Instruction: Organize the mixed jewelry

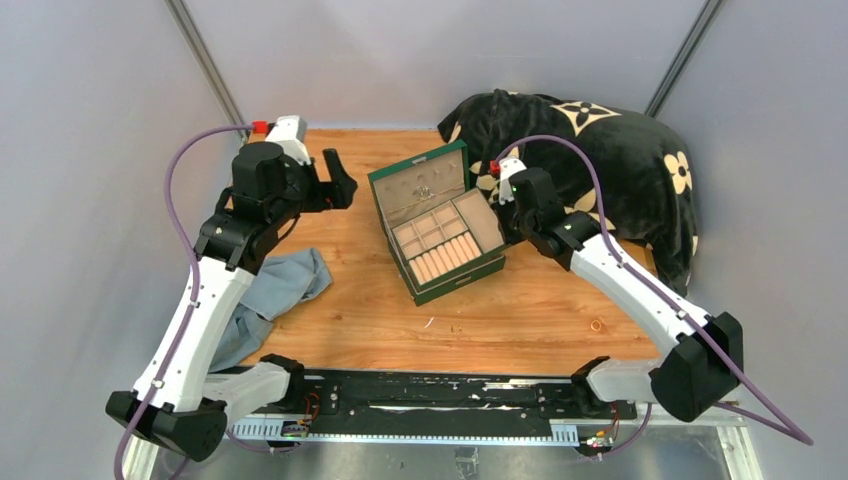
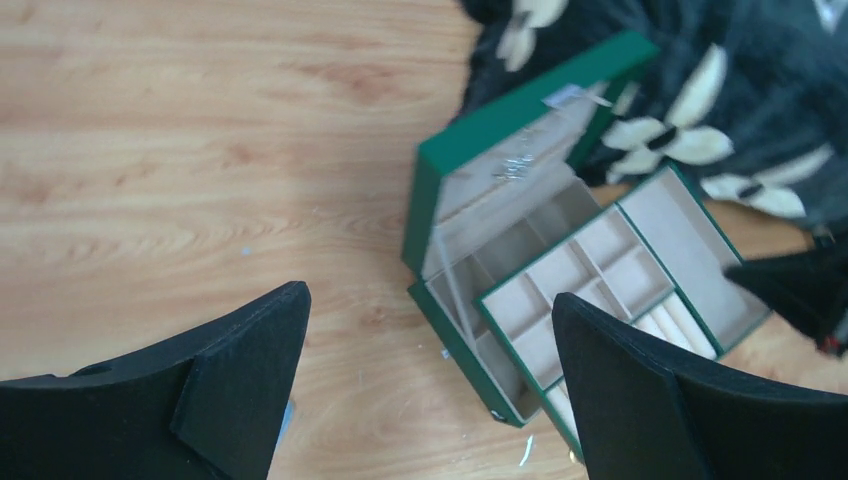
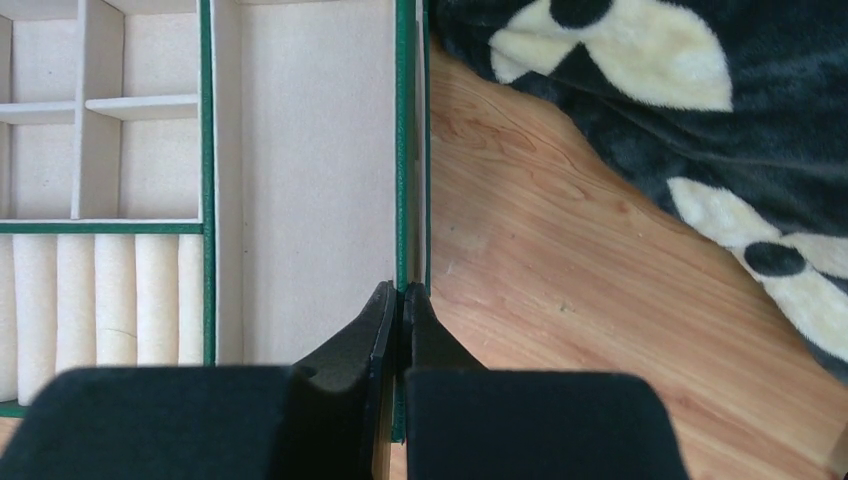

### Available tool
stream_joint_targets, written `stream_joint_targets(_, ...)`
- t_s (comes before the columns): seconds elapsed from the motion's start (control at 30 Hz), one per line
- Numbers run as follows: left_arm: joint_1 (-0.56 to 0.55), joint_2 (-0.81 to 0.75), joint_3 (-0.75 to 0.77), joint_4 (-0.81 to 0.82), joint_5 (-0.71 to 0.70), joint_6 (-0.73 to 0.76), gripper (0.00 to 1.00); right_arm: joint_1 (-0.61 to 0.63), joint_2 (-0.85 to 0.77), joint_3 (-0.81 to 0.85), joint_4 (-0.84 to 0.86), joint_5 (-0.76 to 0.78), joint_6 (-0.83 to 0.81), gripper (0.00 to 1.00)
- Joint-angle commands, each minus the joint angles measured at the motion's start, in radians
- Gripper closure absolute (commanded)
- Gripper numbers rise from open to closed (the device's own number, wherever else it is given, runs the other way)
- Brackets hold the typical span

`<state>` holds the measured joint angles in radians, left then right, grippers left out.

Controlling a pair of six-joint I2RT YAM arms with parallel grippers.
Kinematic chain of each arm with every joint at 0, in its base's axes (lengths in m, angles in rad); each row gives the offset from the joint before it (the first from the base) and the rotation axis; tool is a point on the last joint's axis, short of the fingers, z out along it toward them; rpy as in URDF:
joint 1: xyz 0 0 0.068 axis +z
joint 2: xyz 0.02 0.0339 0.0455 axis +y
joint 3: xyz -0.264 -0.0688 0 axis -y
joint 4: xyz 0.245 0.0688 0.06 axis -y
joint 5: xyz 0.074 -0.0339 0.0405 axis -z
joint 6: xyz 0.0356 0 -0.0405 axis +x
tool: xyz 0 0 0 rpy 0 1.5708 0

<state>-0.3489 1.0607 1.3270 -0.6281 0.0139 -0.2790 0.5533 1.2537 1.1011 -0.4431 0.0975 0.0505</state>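
On my top feed the silvery cluster (image 1: pixel 425 187) is a tiny glinting tangle on the pale lining of the raised lid of the green box (image 1: pixel 436 222). The left wrist feed shows the same cluster (image 2: pixel 517 166) against that soft, matte beige. The gold-coloured ring (image 1: pixel 597 324) is a thin small hoop lying flat on the desk (image 1: pixel 350 330), well to the near right of the box and just beside the right arm's white forearm.

The box is a hard-edged rectangle with a dark green shell. Its tray is split into small square cells, a ribbed row of padded rolls and one long plain compartment along the right side. A pale sliver (image 1: pixel 430 322) lies on the wood grain just off the box's near side.

My right gripper (image 3: pixel 402 292) has its black fingers pressed together on the box's right wall. One finger is inside the long compartment and the other is outside over the wood. My left gripper (image 2: pixel 428 295) is spread wide and holds nothing, off the box's left side.

A plush black blanket (image 1: pixel 610 150) with cream flower shapes is bunched behind and right of the box. A crumpled blue-grey cloth (image 1: pixel 285 285) lies to the box's left.
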Motion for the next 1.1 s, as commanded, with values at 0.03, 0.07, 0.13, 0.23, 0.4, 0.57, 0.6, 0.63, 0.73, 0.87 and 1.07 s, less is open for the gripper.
stream_joint_targets(0.03,0.109,0.034,-0.016,-0.072,-0.107,-0.215,0.04,-0.018,0.039,-0.010,0.129,-0.032,-0.076,1.00)
stream_joint_targets(0.07,0.113,0.053,-0.004,-0.116,-0.118,-0.216,0.04,-0.020,0.051,-0.010,0.132,-0.030,-0.083,1.00)
stream_joint_targets(0.13,0.119,0.064,-0.010,-0.137,-0.111,-0.223,0.04,-0.024,0.075,-0.010,0.134,-0.017,-0.092,1.00)
stream_joint_targets(0.23,0.125,0.036,-0.058,-0.088,-0.097,-0.248,0.04,-0.036,0.093,-0.027,0.153,-0.026,-0.092,1.00)
stream_joint_targets(0.4,0.131,0.040,-0.079,-0.068,-0.086,-0.271,0.04,-0.043,0.122,-0.041,0.170,-0.032,-0.082,1.00)
stream_joint_targets(0.57,0.134,0.055,-0.077,-0.059,-0.084,-0.268,0.04,-0.043,0.155,-0.043,0.182,-0.050,-0.073,1.00)
stream_joint_targets(0.6,0.134,0.060,-0.075,-0.055,-0.080,-0.267,0.04,-0.043,0.161,-0.043,0.185,-0.061,-0.073,1.00)
stream_joint_targets(0.63,0.135,0.065,-0.074,-0.052,-0.076,-0.265,0.04,-0.043,0.164,-0.044,0.189,-0.070,-0.069,1.00)
stream_joint_targets(0.73,0.137,0.078,-0.070,-0.049,-0.070,-0.262,0.04,-0.043,0.179,-0.049,0.207,-0.080,-0.057,1.00)
stream_joint_targets(0.87,0.141,0.087,-0.067,-0.039,-0.064,-0.260,0.04,-0.045,0.201,-0.044,0.219,-0.075,-0.060,1.00)
stream_joint_targets(1.07,0.145,0.120,-0.053,-0.021,-0.037,-0.262,0.04,-0.044,0.237,-0.029,0.216,-0.075,-0.057,1.00)
